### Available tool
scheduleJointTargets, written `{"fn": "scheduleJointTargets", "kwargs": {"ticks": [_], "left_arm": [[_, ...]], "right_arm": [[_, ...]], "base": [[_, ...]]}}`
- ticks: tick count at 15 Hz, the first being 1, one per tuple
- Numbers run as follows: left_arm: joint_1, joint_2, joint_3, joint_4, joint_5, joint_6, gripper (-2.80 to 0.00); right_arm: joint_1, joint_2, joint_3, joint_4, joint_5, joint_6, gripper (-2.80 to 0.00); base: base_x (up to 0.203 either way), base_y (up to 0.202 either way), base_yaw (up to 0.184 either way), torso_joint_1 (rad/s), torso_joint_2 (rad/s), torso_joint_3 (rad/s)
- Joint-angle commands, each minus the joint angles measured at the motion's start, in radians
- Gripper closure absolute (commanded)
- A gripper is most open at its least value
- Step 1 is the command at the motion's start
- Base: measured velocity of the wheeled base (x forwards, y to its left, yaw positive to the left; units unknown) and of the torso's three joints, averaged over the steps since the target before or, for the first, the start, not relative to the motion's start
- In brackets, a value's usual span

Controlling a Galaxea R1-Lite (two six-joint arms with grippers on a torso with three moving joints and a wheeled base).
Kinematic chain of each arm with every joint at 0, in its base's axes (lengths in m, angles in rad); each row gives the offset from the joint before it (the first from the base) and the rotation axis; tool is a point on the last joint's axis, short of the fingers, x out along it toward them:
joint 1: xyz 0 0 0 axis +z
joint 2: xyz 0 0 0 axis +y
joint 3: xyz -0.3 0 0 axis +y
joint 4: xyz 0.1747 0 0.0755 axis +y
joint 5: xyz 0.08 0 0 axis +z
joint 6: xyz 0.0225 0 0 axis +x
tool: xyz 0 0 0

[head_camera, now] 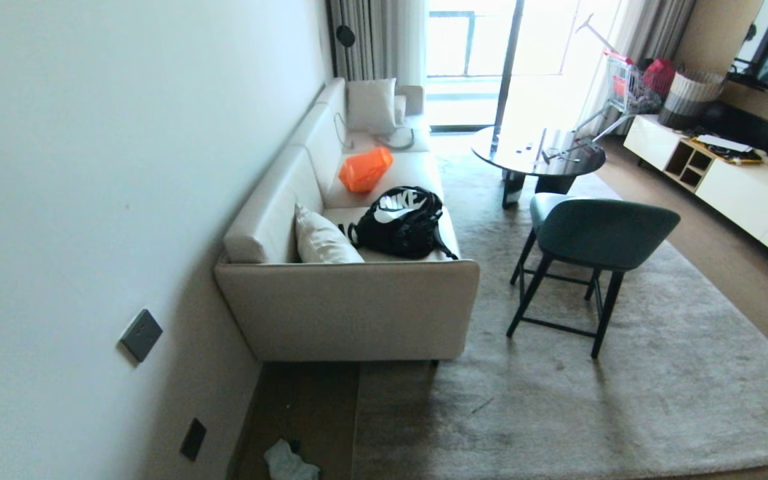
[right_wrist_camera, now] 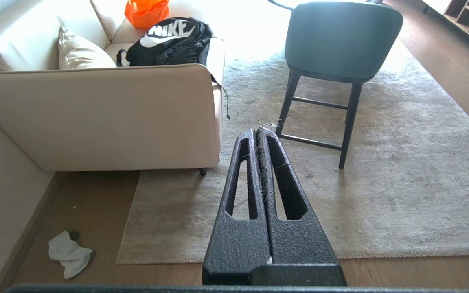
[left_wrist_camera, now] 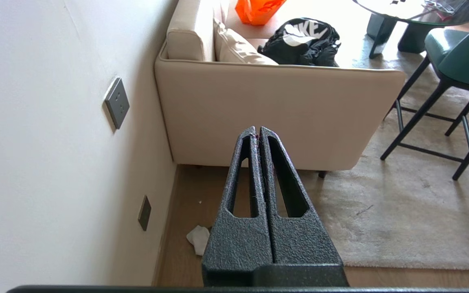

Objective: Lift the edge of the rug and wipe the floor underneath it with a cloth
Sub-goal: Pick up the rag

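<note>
Wood floor point(right_wrist_camera: 96, 203) holds the cloth point(right_wrist_camera: 69, 254) beside the rug edge point(right_wrist_camera: 130, 219); both hands pressed closed, empty.

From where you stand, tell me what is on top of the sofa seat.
On the sofa seat: a black backpack, an orange bag, a white cushion near the arm, and another cushion at the far end. The seat around them is partly bare.

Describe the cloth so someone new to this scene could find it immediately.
Start at the cream sofa against the wall. On the bare wood floor strip before its end panel lies the cloth, beside the baseboard and off the rug edge. It is the only small, pale, crumpled thing there.
</note>
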Motion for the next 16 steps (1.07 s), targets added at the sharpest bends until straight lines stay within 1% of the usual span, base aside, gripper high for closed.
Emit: {"fn": "scheduleJointTargets", "kwargs": {"ticks": [1,16], "left_arm": [[0.0,0.0,0.0,0.0,0.002,0.001,0.0],[0.0,0.0,0.0,0.0,0.0,0.0,0.0]], "right_arm": [[0.0,0.001,0.0,-0.001,0.0,0.0,0.0],[0.0,0.001,0.0,-0.001,0.0,0.0,0.0]], "base": [[0.0,0.0,0.0,0.0,0.0,0.0],[0.0,0.0,0.0,0.0,0.0,0.0]]}}
